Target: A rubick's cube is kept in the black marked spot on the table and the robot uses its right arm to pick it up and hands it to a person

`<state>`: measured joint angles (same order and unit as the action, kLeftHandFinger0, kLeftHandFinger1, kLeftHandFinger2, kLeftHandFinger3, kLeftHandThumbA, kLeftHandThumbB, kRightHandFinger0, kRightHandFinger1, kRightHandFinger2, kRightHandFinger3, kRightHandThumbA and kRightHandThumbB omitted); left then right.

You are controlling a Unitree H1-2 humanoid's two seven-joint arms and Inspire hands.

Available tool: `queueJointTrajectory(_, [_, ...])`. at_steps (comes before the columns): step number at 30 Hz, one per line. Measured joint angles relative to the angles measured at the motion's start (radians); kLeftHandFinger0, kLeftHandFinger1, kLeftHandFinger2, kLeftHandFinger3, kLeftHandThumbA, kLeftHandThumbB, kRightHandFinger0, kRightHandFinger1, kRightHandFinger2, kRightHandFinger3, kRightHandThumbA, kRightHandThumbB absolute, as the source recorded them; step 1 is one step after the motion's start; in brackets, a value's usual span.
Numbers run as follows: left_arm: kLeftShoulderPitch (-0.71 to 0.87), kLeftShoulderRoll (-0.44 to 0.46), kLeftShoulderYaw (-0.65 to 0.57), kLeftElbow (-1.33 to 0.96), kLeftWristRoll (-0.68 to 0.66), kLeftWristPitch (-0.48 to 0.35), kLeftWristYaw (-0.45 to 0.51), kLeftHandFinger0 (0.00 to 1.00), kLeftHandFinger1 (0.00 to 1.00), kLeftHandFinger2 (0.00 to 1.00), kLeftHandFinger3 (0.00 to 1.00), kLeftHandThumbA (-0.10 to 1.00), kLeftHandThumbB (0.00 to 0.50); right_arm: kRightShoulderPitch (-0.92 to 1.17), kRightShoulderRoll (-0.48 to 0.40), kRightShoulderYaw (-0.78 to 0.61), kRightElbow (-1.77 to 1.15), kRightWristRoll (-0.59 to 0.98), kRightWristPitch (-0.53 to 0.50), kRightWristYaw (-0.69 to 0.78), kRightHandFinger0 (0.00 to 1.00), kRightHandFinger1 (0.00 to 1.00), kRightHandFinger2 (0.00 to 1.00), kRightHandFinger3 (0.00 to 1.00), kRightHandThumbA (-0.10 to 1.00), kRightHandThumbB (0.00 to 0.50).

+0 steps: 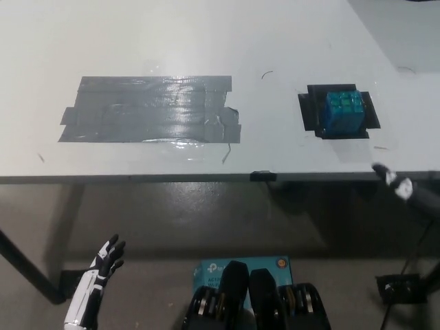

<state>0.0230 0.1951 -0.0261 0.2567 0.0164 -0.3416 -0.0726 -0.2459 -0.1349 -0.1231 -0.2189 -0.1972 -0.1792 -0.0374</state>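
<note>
Counter [206, 34]: pale grey top, its near edge running across the middle of the head view, floor visible below it.

Rubik's cube [344, 113]: blue-green faces showing, standing upright on the black marked spot [306, 110] at the right part of the counter, near the front edge. Nothing touches it.

Black marked spot: dark tape patch, its borders showing on all sides of the cube.

Grey tape patch [150, 110]: broad, glossy strips laid side by side on the left-centre of the counter, well apart from the cube.

Small dark clip or tab [262, 176]: on the counter's front edge, between the two patches.

Right hand [405, 191]: black with pale tips, entering at the right edge, at about the level of the counter's front edge, below and to the right of the cube, apart from it. Only part shows; whether its fingers are spread or closed cannot be told.

Left hand [104, 260]: white, low at the lower left beneath the counter level, fingers apart, holding nothing, at rest.

Blue box [242, 267]: on the floor at bottom centre, partly hidden.
</note>
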Motion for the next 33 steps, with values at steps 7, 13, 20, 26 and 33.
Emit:
queueJointTrajectory(7, [-0.003,0.0,0.0,0.004,0.003,-0.006,0.0,1.0,1.0,1.0,1.0,1.0,0.353,-0.191,-0.005,0.001,0.308,-0.035,0.075,-0.022,1.0,1.0,1.0,1.0,1.0,0.407])
queueJointTrajectory(13, [-0.006,0.001,0.0,0.001,0.009,-0.006,0.0,1.0,1.0,1.0,1.0,1.0,0.346,-0.359,-0.011,0.006,0.558,-0.043,0.13,-0.033,1.0,1.0,1.0,1.0,1.0,0.429])
queueJointTrajectory(20, [-0.008,0.001,0.0,-0.002,0.015,-0.006,0.0,1.0,1.0,1.0,1.0,1.0,0.358,-0.485,0.002,0.008,0.777,-0.038,0.173,-0.051,1.0,1.0,1.0,1.0,0.95,0.441])
queueJointTrajectory(26, [-0.012,0.001,0.0,-0.002,0.017,-0.006,0.0,1.0,1.0,1.0,1.0,1.0,0.358,-0.534,0.031,0.008,0.886,-0.021,0.192,-0.063,1.0,1.0,1.0,1.0,0.93,0.449])
queueJointTrajectory(33, [-0.018,0.001,0.0,-0.004,0.019,-0.005,-0.001,1.0,1.0,1.0,1.0,1.0,0.339,-0.572,0.035,0.011,0.975,-0.013,0.196,-0.087,1.0,1.0,1.0,1.0,0.9,0.435])
